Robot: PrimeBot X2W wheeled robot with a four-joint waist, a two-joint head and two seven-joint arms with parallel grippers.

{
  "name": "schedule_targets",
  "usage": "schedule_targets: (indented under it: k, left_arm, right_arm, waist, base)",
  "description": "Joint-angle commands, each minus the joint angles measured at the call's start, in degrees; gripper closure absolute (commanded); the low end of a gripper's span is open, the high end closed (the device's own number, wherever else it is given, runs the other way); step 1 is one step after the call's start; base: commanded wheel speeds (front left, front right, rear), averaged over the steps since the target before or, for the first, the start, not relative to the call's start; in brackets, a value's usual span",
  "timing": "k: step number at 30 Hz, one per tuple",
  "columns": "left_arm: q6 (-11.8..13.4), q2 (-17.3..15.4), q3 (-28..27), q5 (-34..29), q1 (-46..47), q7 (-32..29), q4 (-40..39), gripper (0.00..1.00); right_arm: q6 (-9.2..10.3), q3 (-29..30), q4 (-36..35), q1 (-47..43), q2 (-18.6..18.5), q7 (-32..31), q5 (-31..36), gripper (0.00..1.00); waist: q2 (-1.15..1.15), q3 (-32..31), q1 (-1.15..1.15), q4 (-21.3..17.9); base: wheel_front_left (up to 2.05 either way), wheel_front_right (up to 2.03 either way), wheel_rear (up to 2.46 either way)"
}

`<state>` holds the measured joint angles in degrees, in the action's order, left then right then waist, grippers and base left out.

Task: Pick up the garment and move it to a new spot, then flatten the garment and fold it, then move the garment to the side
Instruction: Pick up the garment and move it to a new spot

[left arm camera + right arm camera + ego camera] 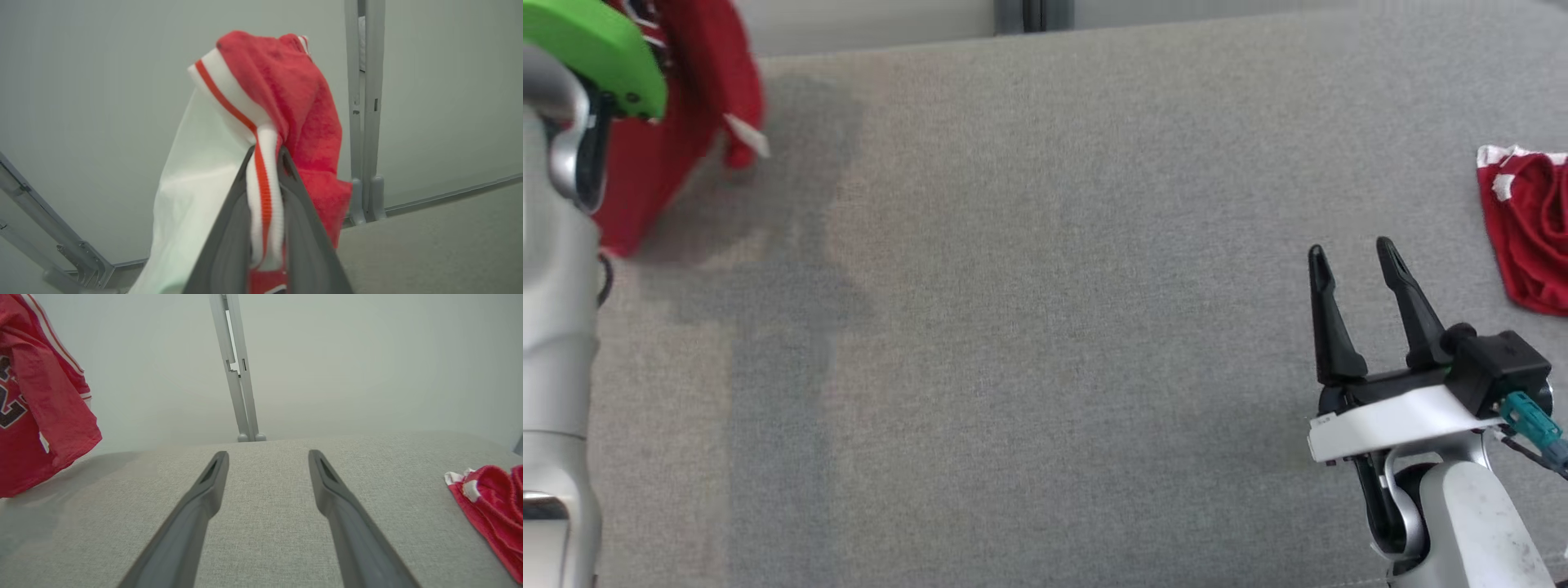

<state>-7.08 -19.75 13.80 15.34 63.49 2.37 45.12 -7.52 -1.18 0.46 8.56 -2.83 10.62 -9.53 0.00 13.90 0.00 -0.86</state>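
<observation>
Pinching the striped edge (261, 179) of the red jersey (302, 106) in the left gripper (267, 150), both dark fingers pressed close on the white band with its orange-red line, seen right up close in the left wrist view. Holding the jersey up in the air at the far left end of the grey cloth table (1045, 343). Seeing in that same wrist view a wide white piece of cloth (192, 196) hanging down on one side of the fingers and the fuzzy red part flopping over on the other side. Looking down from the head view and seeing the jersey as a blurry red shape in the top left corner, partly behind the silver left arm (556, 327) and its green cover (596, 49), with a small white tag (745, 135) sticking out and a dark shadow lying on the table beside it. Looking from the right wrist view and seeing the jersey's printed side, with dark letters or numbers (8, 408) and thin white stripes, its bottom corner down near the table, touching or not being too hard to tell. Holding the right gripper (1351, 249) spread wide with nothing in it, low over the right part of the table, well apart from the jersey. Seeing a second red cloth (1523, 237) with white trim lying crumpled at the table's right edge, near the right gripper but not touching it. Seeing a thin grey post (239, 375) standing past the table's far edge, against a pale wall.
</observation>
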Motion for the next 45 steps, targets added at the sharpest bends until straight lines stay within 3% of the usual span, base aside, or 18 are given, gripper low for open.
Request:
schedule_targets:
  k: [1,10,13,18,21,25,29,30,31,32,33,40,45]
  left_arm:
    - [-0.2,1.2,0.8,1.0,0.3,0.1,-1.6,1.00]
    - [-0.4,12.7,4.1,12.4,-5.1,-5.3,-16.6,1.00]
    - [1.4,15.3,3.4,18.1,-10.1,-7.1,-21.5,1.00]
    - [8.2,16.6,3.0,24.7,-20.6,-6.2,-23.7,1.00]
    - [11.6,16.5,2.5,23.9,-25.3,-2.3,-20.8,1.00]
    - [14.1,15.1,-0.5,23.5,-29.6,4.2,-14.7,1.00]
    - [15.1,14.3,-2.3,23.2,-32.1,8.9,-8.0,1.00]
    - [15.0,14.3,-2.4,23.3,-32.5,9.4,-6.7,0.96]
    - [14.8,14.3,-2.6,23.2,-32.9,10.0,-5.2,0.67]
    - [14.7,14.4,-2.7,23.3,-33.1,10.4,-4.2,0.56]
    - [14.6,14.5,-3.0,23.4,-33.3,10.9,-3.1,0.00]
    - [13.0,14.8,-4.4,23.1,-33.2,12.6,0.5,0.00]
    - [11.4,12.7,-4.0,18.8,-34.2,12.8,-2.6,0.00]
  right_arm:
    - [0.06,0.6,0.3,-1.4,-0.1,0.4,-0.3,0.00]
    - [0.06,4.2,1.1,-5.0,-0.1,1.6,-1.7,0.00]
    - [0.06,4.8,1.4,-5.1,-0.1,1.9,-2.2,0.00]
    - [0.05,4.3,1.9,-4.6,-0.1,2.3,-2.8,0.00]
    - [0.05,3.6,2.6,-3.7,-0.1,2.7,-3.1,0.00]
    - [0.06,3.0,3.6,-3.3,-0.1,3.2,-3.2,0.00]
    - [0.05,2.3,4.8,-2.6,-0.1,3.4,-3.1,0.00]
    - [0.06,2.1,5.0,-2.5,-0.1,3.4,-3.1,0.00]
    - [0.05,1.9,5.3,-2.4,-0.1,3.5,-3.0,0.00]
    - [0.06,1.7,5.5,-2.4,-0.1,3.5,-2.9,0.00]
    - [0.05,1.5,5.8,-2.3,-0.1,3.6,-2.8,0.00]
    - [0.05,0.9,6.7,-2.3,-0.1,3.7,-2.3,0.00]
    - [0.05,0.9,6.4,-2.7,-0.1,3.5,-1.9,0.00]
  waist:
    - [0.00,-7.3,0.00,-2.6]
    - [0.00,-9.4,0.00,-5.7]
    - [0.00,-9.0,0.00,-6.2]
    - [0.00,-7.5,0.00,-6.8]
    - [0.00,-6.3,0.00,-7.0]
    - [0.00,-5.1,0.00,-7.0]
    - [0.00,-4.6,0.00,-6.7]
    - [0.00,-4.6,0.00,-6.6]
    - [0.00,-4.5,0.00,-6.4]
    - [0.00,-4.6,0.00,-6.3]
    - [0.00,-4.6,0.00,-6.0]
    - [0.00,-5.7,0.00,-4.6]
    - [0.00,-7.0,0.00,-3.7]
  base:
    - [0.00,0.00,0.00]
    - [0.00,0.00,0.00]
    - [0.00,0.00,0.00]
    - [0.00,0.00,0.00]
    - [0.00,0.00,0.00]
    - [0.00,0.00,0.00]
    - [0.00,0.00,0.00]
    - [0.00,0.00,0.00]
    - [0.00,0.00,0.00]
    - [0.00,0.00,0.00]
    - [0.00,0.00,0.00]
    - [0.00,0.00,0.00]
    - [0.00,0.00,0.00]
